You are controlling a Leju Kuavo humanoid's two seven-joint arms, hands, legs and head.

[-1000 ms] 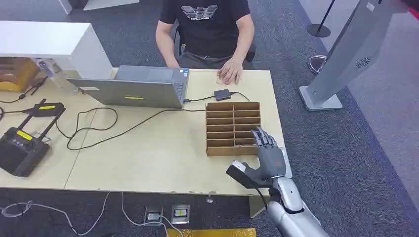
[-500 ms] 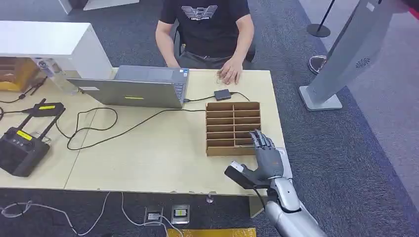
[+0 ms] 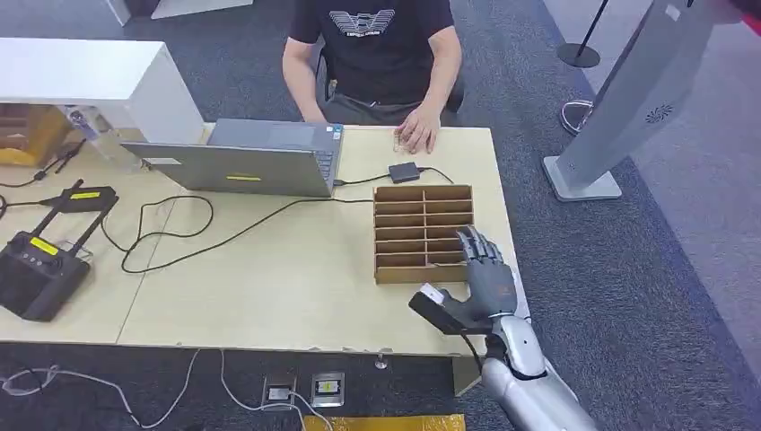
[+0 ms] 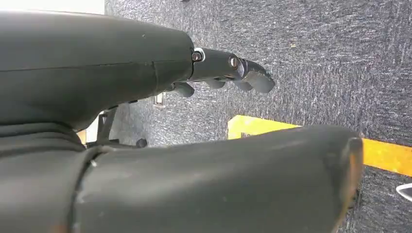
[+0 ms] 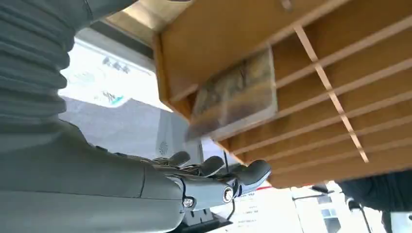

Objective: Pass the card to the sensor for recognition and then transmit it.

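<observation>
— Where is the card (image 5: 232, 94) relative to the right hand (image 3: 489, 277)?

— It sits in one of the slots of the wooden rack (image 3: 423, 233), sticking out past the front edge. In the right wrist view the fingers (image 5: 252, 172) are just short of it, not touching. From above, the hand hovers at the rack's near right corner, fingers spread and holding nothing.

— What else is in the rack?

— I can't make out anything in the other slots; they are shallow and shadowed. The rack lies flat on the table (image 3: 269, 278), two columns of slots.

— And the sensor?

— A small black box (image 3: 404, 171) on a cable lies just beyond the rack, near a person's hand (image 3: 417, 135).

— The left hand (image 4: 228, 73)?

— Over the carpet, fingers open, nothing in them.
</observation>
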